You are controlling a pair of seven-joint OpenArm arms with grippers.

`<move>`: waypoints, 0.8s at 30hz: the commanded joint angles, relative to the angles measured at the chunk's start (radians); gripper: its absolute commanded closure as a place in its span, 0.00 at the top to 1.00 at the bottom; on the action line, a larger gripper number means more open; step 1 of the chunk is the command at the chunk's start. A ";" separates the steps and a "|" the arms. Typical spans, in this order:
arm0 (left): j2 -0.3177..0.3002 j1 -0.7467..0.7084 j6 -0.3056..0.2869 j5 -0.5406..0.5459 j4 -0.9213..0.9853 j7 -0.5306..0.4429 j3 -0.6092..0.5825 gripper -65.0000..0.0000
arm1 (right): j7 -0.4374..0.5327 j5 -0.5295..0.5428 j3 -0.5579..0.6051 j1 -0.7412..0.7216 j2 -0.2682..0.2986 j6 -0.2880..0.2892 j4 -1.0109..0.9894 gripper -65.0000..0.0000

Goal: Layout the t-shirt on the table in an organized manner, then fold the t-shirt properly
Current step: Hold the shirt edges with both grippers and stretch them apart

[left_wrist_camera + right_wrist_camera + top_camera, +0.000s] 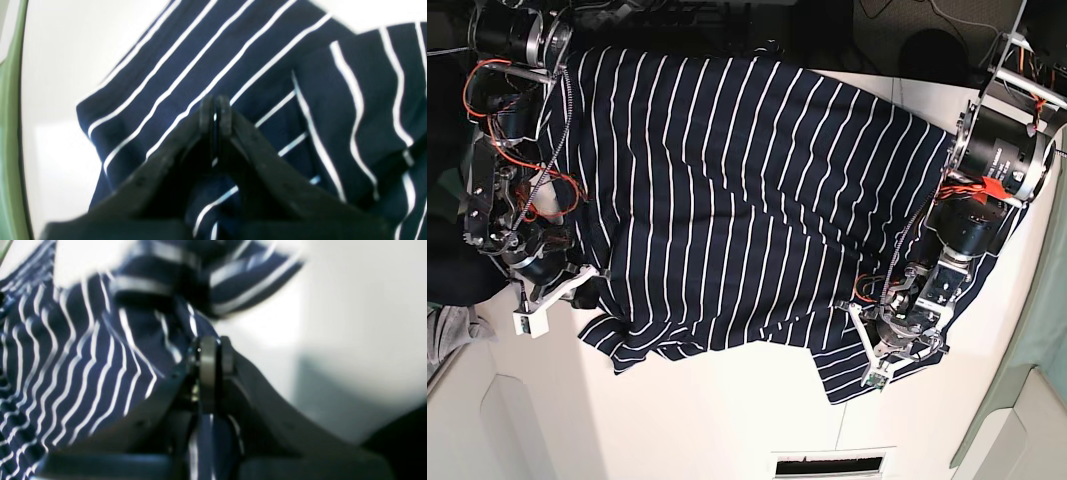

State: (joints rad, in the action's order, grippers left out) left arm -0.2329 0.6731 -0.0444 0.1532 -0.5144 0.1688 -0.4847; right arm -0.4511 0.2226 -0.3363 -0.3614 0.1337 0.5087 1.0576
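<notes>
The t-shirt, navy with thin white stripes, lies spread and rumpled across the white table. In the base view my left gripper sits on the shirt's lower right corner, and my right gripper is at its lower left edge. In the left wrist view the left gripper has its jaws pressed together on the t-shirt, with a sliver of cloth between them. From the right wrist camera, the right gripper is shut on a ridge of the t-shirt that pulls up to its tips.
A grey cloth lies off the table's left edge. A dark slot is set into the near table edge. Something green borders the right side, and cables and dark gear crowd the far edge.
</notes>
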 commanded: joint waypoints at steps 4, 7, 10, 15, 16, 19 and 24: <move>-0.002 0.036 -0.029 -0.001 0.025 -0.076 0.003 0.04 | -0.089 0.097 -0.031 0.028 0.021 0.008 0.184 0.00; 0.002 0.036 -0.048 -0.001 0.048 -0.090 0.003 0.04 | -0.121 0.165 -0.049 0.085 0.021 0.015 0.278 0.00; 0.003 0.036 -0.046 -0.001 0.060 -0.077 0.003 0.04 | -0.122 0.215 -0.059 0.145 0.021 0.019 0.340 0.00; -0.006 0.045 -0.042 -0.077 0.060 0.019 0.003 0.00 | -0.123 0.222 -0.076 0.217 0.021 0.033 0.413 0.00; -0.012 0.048 -0.018 -0.089 0.060 0.040 0.003 0.00 | -0.123 0.224 -0.083 0.228 0.021 0.038 0.424 0.00; -0.038 0.060 0.043 -0.088 0.060 0.074 0.003 0.00 | -0.126 0.225 -0.109 0.258 0.021 0.038 0.454 0.00; -0.079 0.090 0.059 -0.087 0.060 0.089 0.003 0.00 | -0.127 0.251 -0.176 0.291 0.021 0.039 0.467 0.00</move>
State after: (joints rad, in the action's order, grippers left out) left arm -0.3088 0.7250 0.0074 0.0696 -0.4427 0.2668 -0.4847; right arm -0.5999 0.4469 -0.5095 -0.0547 0.1440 0.5362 1.5036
